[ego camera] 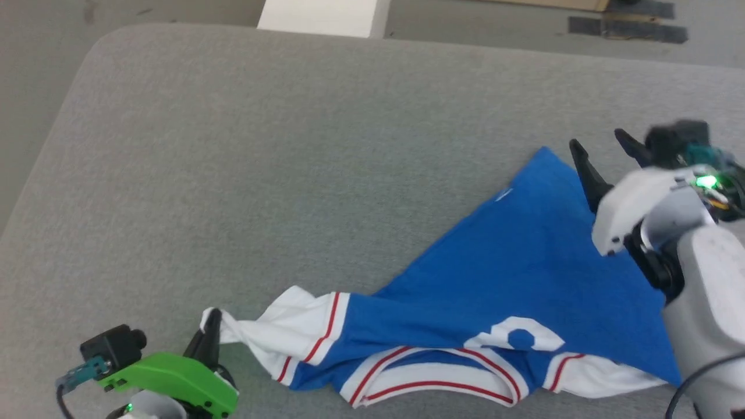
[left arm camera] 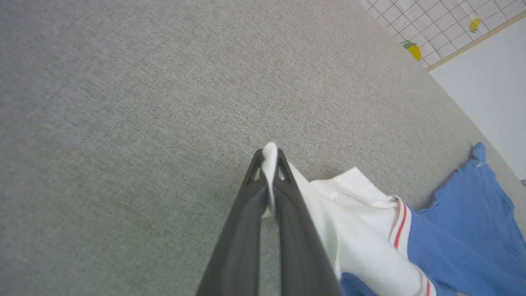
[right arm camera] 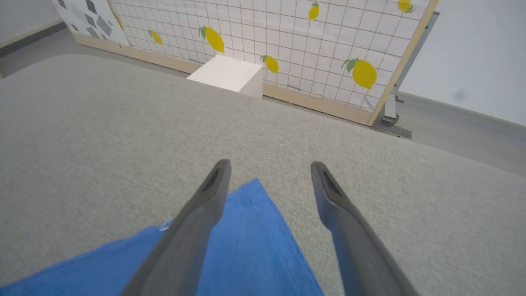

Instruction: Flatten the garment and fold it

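Note:
The garment (ego camera: pixel 512 279) is a bright blue T-shirt with white sleeves and red-striped trim, spread in a rough triangle over the near right of the grey table (ego camera: pixel 291 145). My left gripper (ego camera: pixel 210 319) is shut on the tip of the white sleeve (left arm camera: pixel 353 205) at the lower left; white cloth pokes out between its fingers (left arm camera: pixel 246 205). My right gripper (ego camera: pixel 602 142) stands open above the shirt's far blue corner (right arm camera: pixel 254 197), which lies flat under and between its spread fingers (right arm camera: pixel 205 197).
A white box (right arm camera: pixel 228 74) stands on the floor beyond the table's far edge, before a lemon-printed grid panel (right arm camera: pixel 287 49). Dark tape strips (ego camera: pixel 628 26) mark the floor at the far right. Bare grey tabletop stretches left and far of the shirt.

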`<state>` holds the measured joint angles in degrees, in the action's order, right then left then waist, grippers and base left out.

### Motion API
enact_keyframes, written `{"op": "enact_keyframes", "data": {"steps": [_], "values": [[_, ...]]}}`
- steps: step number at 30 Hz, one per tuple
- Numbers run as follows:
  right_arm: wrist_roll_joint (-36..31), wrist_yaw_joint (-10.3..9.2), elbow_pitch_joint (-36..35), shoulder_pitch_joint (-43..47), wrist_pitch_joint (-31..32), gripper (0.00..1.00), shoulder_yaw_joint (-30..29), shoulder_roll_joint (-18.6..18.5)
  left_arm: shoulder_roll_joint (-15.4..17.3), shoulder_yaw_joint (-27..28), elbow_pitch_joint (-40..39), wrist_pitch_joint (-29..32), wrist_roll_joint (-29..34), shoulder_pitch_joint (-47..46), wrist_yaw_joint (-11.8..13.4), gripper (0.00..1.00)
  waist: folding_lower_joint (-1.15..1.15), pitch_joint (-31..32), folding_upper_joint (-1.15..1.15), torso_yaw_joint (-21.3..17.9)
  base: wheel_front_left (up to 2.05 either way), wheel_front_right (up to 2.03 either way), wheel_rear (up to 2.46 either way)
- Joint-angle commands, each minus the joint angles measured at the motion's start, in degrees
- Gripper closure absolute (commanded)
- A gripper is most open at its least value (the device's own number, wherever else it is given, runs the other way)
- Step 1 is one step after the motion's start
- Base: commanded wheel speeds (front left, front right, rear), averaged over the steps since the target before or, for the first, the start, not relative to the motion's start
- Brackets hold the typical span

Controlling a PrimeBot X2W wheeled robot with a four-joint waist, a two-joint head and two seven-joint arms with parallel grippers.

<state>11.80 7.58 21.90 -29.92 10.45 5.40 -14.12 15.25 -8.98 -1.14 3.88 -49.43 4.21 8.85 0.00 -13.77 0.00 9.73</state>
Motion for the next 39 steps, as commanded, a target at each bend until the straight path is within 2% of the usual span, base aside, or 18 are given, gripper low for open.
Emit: {"op": "enact_keyframes", "data": {"steps": [1, 8, 15, 17, 18, 21, 27, 32, 36, 39], "values": [[0.54, -0.09, 2.39, -2.28, 1.56, 0.0, 1.21, -0.81, -0.54, -0.2, 0.53, -0.51, -0.42, -1.22, -0.44, 1.0, 0.0, -3.0, 0.0, 3.2, 0.0, 0.0, 0.0], [1.19, -0.09, 12.41, -10.12, 12.14, 0.0, 5.89, -2.96, -1.79, -1.31, 2.74, -1.46, -0.59, -3.38, -1.86, 1.0, 0.0, -5.79, 0.0, 6.34, 0.0, 0.0, 0.0], [0.37, -0.09, 17.54, -14.43, 22.0, 0.0, 7.91, -4.03, -2.52, -1.81, 4.45, -2.2, -0.82, -4.53, -2.72, 1.0, 0.0, -7.17, 0.0, 7.29, 0.0, 0.0, 0.0], [0.08, -0.09, 18.77, -14.95, 25.38, 0.71, 7.29, -3.98, -2.55, -1.81, 4.79, -2.36, -0.88, -4.63, -2.83, 1.0, 0.0, -7.22, 0.0, 7.2, 0.0, 0.0, 0.0], [-0.18, -0.09, 19.13, -15.05, 26.94, 1.0, 6.83, -3.86, -2.54, -1.82, 4.96, -2.41, -0.89, -4.65, -2.87, 1.0, 0.0, -7.12, 0.0, 7.12, 0.0, 0.0, 0.0], [-0.23, -0.09, 18.47, -14.46, 28.09, 1.0, 5.23, -3.1, -2.44, -1.75, 5.33, -2.54, -0.87, -4.5, -2.74, 1.0, 0.0, -6.34, 0.0, 6.63, 0.0, 0.0, 0.0], [-0.02, -0.09, 12.29, -8.51, 17.62, 1.0, -0.95, -1.2, -1.72, -1.37, 5.15, -2.68, -0.72, -3.51, -2.31, 1.0, 0.0, -2.76, 0.0, 4.84, 0.0, 0.0, 0.0], [0.57, -0.09, 3.83, 0.53, 7.84, 1.0, -5.56, 0.91, -0.37, -0.58, 3.56, -2.94, -0.22, -1.71, -1.54, 1.0, 0.0, 1.29, 0.0, 2.01, 0.0, 0.0, 0.0], [1.37, -0.09, -4.37, 8.83, 4.48, 1.0, -8.7, 2.74, 0.66, 0.32, 0.95, -3.31, -0.08, -0.6, -1.2, 1.0, 0.0, 4.04, 0.0, -0.51, 0.0, 0.0, 0.0], [1.42, -0.09, -10.92, 14.19, 4.15, 1.0, -10.72, 3.69, 1.89, 0.88, -1.75, -3.13, 0.21, -0.82, -1.26, 1.0, 0.0, 5.18, 0.0, -2.19, 0.0, 0.0, 0.0]]}}
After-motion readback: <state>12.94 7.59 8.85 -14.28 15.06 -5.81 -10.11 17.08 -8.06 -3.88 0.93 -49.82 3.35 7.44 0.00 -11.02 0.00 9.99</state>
